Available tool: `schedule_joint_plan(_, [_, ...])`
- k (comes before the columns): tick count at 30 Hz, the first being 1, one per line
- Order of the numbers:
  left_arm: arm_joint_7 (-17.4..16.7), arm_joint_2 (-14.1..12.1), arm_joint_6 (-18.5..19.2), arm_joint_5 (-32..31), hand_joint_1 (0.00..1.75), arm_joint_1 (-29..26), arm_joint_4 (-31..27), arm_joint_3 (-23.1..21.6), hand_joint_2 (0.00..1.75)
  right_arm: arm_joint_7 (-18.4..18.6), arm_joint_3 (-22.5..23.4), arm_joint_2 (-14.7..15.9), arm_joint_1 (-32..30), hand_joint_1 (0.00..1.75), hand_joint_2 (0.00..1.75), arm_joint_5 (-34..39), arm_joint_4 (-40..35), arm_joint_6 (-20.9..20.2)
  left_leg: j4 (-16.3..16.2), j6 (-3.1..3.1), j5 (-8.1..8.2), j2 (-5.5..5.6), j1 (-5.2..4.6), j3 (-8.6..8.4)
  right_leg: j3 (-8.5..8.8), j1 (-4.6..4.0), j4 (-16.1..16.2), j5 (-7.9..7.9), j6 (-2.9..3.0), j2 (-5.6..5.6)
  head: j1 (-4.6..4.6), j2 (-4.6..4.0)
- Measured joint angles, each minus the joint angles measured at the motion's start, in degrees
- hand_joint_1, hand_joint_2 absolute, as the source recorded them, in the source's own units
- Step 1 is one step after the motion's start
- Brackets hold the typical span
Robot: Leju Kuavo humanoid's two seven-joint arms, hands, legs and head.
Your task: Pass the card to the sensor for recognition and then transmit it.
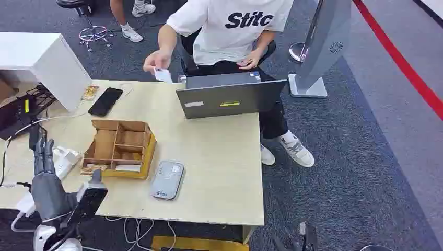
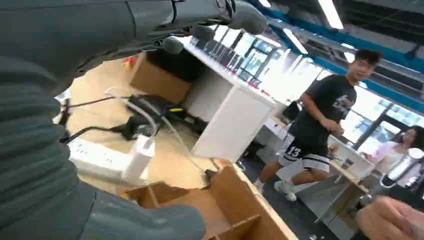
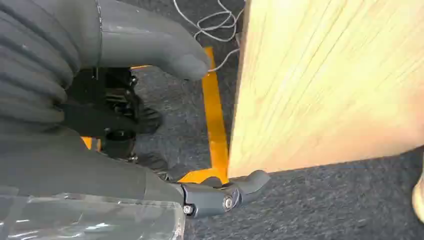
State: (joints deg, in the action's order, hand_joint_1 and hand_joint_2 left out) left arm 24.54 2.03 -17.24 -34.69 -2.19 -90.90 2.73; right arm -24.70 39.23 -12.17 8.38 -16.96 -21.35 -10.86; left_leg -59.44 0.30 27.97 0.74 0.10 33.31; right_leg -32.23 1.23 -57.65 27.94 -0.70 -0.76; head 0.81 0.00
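- The left hand (image 1: 44, 167) is raised over the near left part of the table (image 1: 219, 172), its fingers (image 1: 43, 154) straight, apart and holding nothing.
- The right hand (image 3: 150, 130) hangs below the table's near edge, over grey carpet and a yellow floor line (image 3: 215, 110); its thumb and fingers are spread with nothing between them.
- A white power strip (image 1: 65, 159) lies just beside the left hand.
- A wooden compartment box (image 1: 121, 148) sits near the middle of the table, with the grey sensor (image 1: 167, 179) just beside it at the near side.
- Farther off lie a black phone (image 1: 105, 101) and an open laptop (image 1: 230, 95).
- At the far edge, a seated person's hand (image 1: 155, 60) holds the white card (image 1: 163, 75) above the table.
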Motion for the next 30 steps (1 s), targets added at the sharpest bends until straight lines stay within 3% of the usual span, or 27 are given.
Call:
schedule_joint_plan(19, [-11.56, -3.8, 3.3, -27.6, 0.02, 20.78, 17.55, -7.06, 1.75, -1.44, -4.74, -0.96, 2.62, 0.0, 1.75, 0.15, 0.46, 0.0, -0.03, 0.0, -0.03, -0.03, 0.0, 0.01, -0.03, 0.0, -0.02, -0.04, -0.01, -0.05, 0.0, 0.0])
schedule_joint_plan(20, [-12.26, -3.91, 3.5, -29.13, 1.75, 21.87, 18.58, -7.56, 1.75, -1.51, -5.05, -1.01, 2.72, 0.0, 1.75, 0.18, 0.5, 0.0, -0.03, 0.0, -0.03, -0.02, 0.0, 0.01, -0.02, 0.0, -0.02, -0.04, -0.02, -0.05, 0.02, 0.0])
schedule_joint_plan(30, [-19.34, -4.85, 4.52, -44.02, 1.75, 30.82, 26.82, -11.23, 1.75, -2.32, -8.06, -1.31, 3.76, 0.0, 1.75, 2.03, 0.96, 0.0, -0.05, 0.03, -0.07, -0.03, 0.0, 0.03, -0.04, 0.0, -0.04, -0.06, -0.02, -0.08, 0.0, 0.0])
